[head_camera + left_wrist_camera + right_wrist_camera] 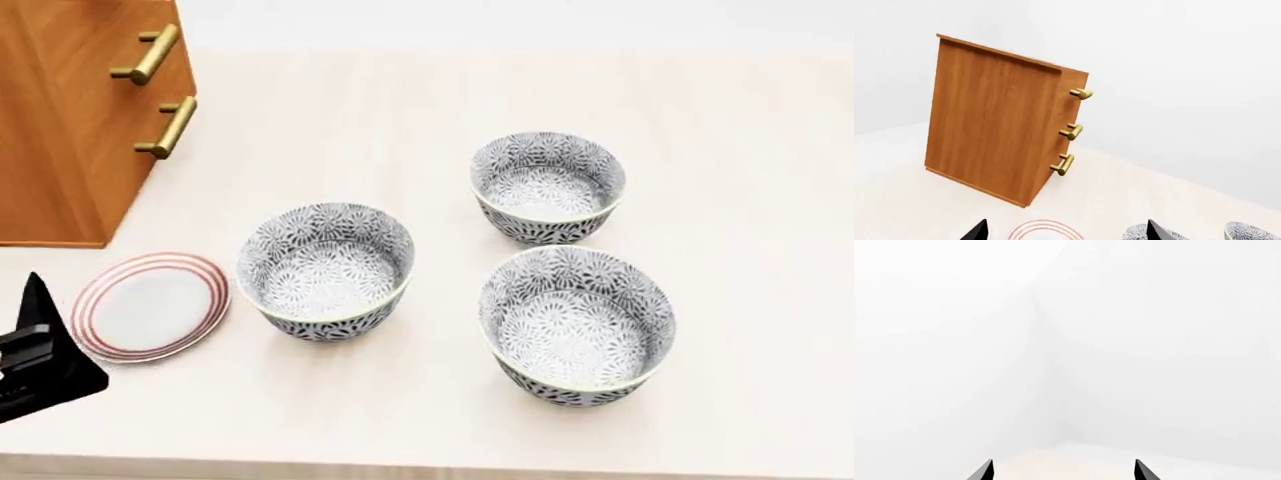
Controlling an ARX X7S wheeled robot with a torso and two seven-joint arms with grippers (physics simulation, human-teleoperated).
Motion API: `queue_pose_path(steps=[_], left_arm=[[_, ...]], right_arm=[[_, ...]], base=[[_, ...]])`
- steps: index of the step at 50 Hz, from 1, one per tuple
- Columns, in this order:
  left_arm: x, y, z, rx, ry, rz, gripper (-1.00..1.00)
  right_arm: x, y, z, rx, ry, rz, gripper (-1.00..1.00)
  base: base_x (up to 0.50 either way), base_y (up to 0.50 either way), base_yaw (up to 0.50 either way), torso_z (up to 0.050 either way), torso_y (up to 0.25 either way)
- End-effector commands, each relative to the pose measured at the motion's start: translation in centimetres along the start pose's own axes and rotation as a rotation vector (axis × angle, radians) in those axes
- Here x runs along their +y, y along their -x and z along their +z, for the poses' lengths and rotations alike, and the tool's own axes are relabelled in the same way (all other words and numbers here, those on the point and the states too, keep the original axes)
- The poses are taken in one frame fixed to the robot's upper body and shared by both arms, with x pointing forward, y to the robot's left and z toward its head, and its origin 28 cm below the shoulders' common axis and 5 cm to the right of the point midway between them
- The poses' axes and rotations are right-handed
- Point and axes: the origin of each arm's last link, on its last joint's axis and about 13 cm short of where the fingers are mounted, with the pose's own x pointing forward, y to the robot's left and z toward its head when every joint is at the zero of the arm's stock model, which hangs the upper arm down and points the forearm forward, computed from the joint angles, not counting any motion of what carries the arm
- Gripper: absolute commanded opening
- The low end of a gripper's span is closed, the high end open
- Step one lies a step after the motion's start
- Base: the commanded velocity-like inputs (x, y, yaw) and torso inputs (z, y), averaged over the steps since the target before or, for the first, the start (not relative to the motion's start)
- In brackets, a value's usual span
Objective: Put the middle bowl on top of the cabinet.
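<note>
At centre-left of the head view the middle bowl point(326, 270), deep grey-and-white floral ceramic, rests untouched on the pale table point(400, 120), below the orange-brown wooden cabinet point(74, 110). Both the left gripper point(1064, 234) and the right gripper point(1064, 474) have fingers spread, holding nothing, presumably awaiting the grasp.

My three bowls, the middle bowl point(326, 271) among them, wear dark grey-and-white floral print with pale rims. The cabinet point(67, 120) is orange-brown wood with brass handles point(166, 127). The plate point(150, 306) is white, red-ringed; the bench point(747, 150) pale cream.
</note>
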Motion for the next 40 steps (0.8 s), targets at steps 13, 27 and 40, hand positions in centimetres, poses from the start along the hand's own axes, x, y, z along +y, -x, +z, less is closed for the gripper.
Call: queue_pose_path(steps=[13,27,40], left_arm=[[0.5,-0.6,1.0,-0.048,0.036,0.071,1.0],[0.5,-0.7,1.0,-0.043,0.038,0.07,1.0],[0.6,-0.6,1.1,-0.037,0.045,0.07,1.0]], right_arm=[[-0.4,0.5,1.9,-0.088,0.065,-0.036,1.0],[-0.2,0.4,1.7,-0.097,0.05,-0.043,1.0],[-0.4,0.4,1.7,-0.078,0.073,-0.06,1.0]], base=[[0.0,0.32,0.0,0.0,0.0],[0.0,0.5,0.0,0.0,0.0],[0.0,0.03,0.0,0.0,0.0]])
